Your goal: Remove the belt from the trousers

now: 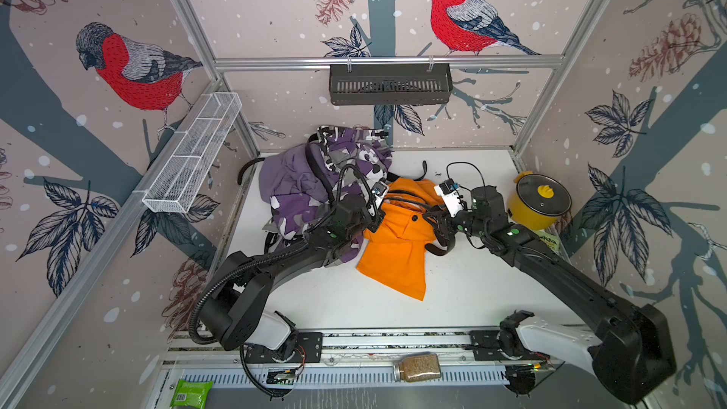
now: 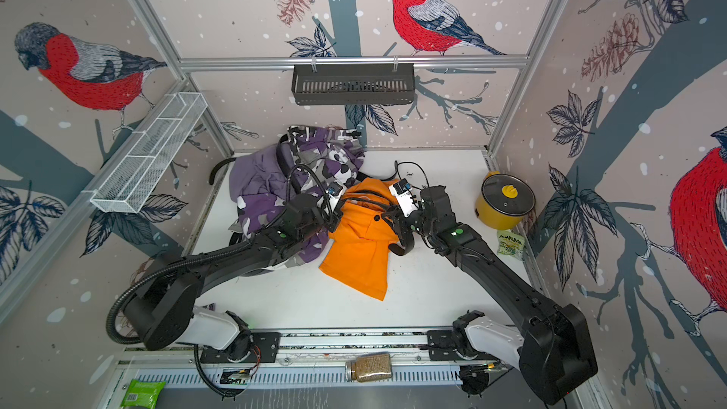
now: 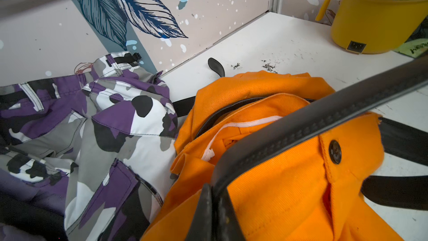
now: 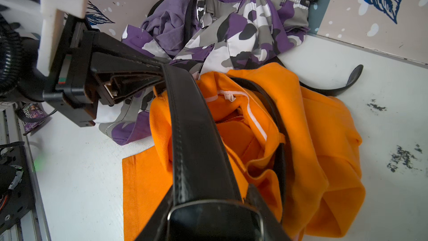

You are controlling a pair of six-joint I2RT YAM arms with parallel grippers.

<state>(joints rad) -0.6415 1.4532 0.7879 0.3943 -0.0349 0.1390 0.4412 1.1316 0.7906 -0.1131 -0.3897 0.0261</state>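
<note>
Belt partly worked loose from the orange trousers, centre frame

Nearest us, the right gripper point(image 4: 208, 202) clamps across the belt point(image 4: 192, 124) and the left gripper point(image 4: 159, 70) pinches it tight, strap taut between them. It is threaded round the orange trousers point(image 1: 397, 253), so most pulling is left, we judge. Beyond, upper left, the camouflage trousers point(image 1: 354, 151) and lilac trousers point(image 1: 283, 179) lie untouched.
</note>
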